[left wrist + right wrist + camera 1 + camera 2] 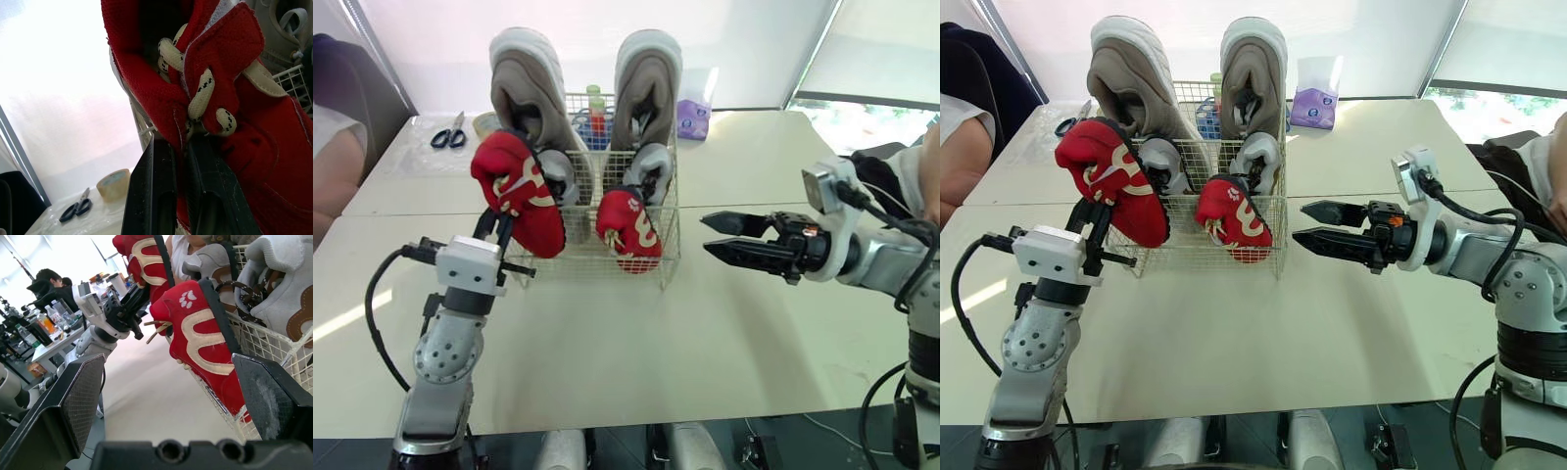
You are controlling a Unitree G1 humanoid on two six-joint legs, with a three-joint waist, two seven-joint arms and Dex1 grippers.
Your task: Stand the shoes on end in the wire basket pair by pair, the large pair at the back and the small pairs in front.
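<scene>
L gripper [501, 227]: fingers clamped on red shoe [521, 191], at wire basket [607, 262] front-left corner.
R gripper [707, 235]: fingers apart, right of basket.
Basket: tan pair [533, 93] back, grey pair [651, 166] mid, 2nd red shoe [628, 227] front-right.

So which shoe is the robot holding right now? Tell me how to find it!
Look at the wire basket in the middle of the white table, full of shoes. At its front left corner is a small red shoe with cream laces. Unlike its red twin at the front right, this one is pinched by the left gripper.
</scene>
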